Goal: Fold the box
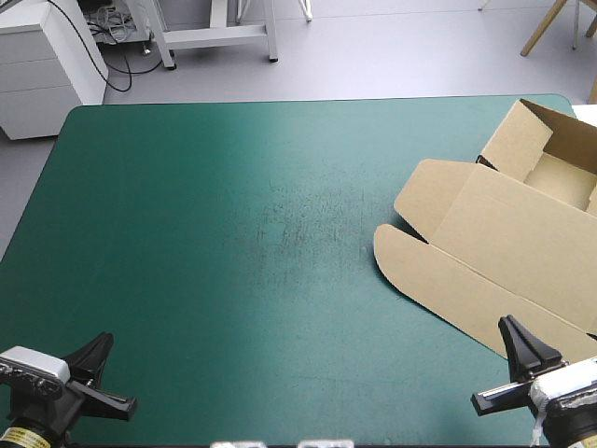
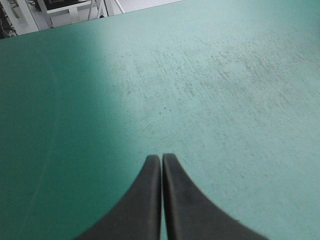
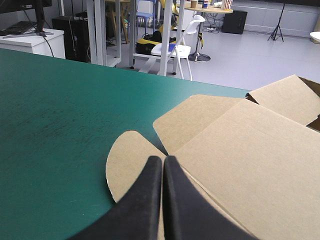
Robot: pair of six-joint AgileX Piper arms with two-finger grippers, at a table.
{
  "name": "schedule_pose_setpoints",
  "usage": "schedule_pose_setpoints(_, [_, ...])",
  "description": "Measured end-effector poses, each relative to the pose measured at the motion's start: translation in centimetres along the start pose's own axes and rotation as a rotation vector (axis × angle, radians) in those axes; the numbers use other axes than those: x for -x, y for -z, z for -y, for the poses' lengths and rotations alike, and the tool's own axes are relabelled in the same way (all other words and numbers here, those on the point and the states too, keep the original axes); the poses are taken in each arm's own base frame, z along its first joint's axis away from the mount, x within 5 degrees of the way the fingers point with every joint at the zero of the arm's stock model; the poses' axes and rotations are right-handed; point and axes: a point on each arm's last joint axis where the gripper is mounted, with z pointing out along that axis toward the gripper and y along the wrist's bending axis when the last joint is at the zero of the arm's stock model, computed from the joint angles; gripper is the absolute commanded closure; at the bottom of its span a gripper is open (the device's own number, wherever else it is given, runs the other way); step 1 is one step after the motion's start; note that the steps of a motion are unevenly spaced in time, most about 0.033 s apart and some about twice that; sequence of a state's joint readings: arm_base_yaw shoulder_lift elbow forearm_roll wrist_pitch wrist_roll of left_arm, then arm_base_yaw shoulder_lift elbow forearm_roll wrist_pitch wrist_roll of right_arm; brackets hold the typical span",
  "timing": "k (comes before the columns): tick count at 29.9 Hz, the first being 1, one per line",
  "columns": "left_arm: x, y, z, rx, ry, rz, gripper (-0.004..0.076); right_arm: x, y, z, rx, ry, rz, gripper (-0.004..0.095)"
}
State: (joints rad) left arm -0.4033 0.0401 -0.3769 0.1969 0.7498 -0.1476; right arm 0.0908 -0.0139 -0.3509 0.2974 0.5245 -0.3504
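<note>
Brown box (image 1: 504,247): open tray, lid flat, table's right side.

- Can you read any words or numbers here?
- No, none. The box (image 1: 504,252) is plain brown board. There is a little yellow sticker (image 1: 19,435) on the left arm (image 1: 37,392), but whatever is on it is too small to read.
</note>
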Motion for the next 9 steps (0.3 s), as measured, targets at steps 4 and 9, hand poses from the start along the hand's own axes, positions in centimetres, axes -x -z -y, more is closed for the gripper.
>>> schedule_pose_setpoints(4, [0.0,0.0,0.0,0.000,0.000,0.000,0.0734,-1.2,-0.6,0.0,-0.003,-0.007,-0.025,0.0922])
schedule_pose_setpoints(9, [0.0,0.0,0.0,0.000,0.000,0.000,0.0734,-3.2,-1.4,0.0,-0.001,-0.016,-0.081,0.0922])
